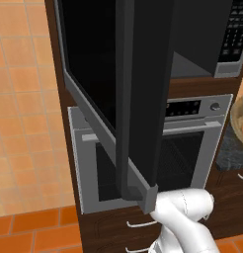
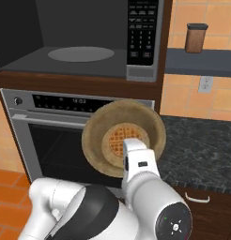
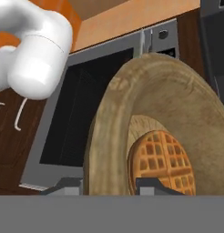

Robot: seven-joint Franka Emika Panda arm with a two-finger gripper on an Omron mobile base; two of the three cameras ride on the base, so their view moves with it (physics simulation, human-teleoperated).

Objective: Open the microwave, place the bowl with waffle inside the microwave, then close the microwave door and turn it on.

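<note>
Gripper clamped on near rim of bowl, one finger either side of the wall; bowl lifted off the tabletop, waffle inside, just left of the gripper; above and left of it, microwave cavity exposed, microwave door swung wide; oven behind the bowl.

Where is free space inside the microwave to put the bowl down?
The microwave floor is bare: the round turntable and the grey patches beside it, bordered by keypad wall and open microwave door. Crowded: the tool grips the bowl, waffle inside.
</note>
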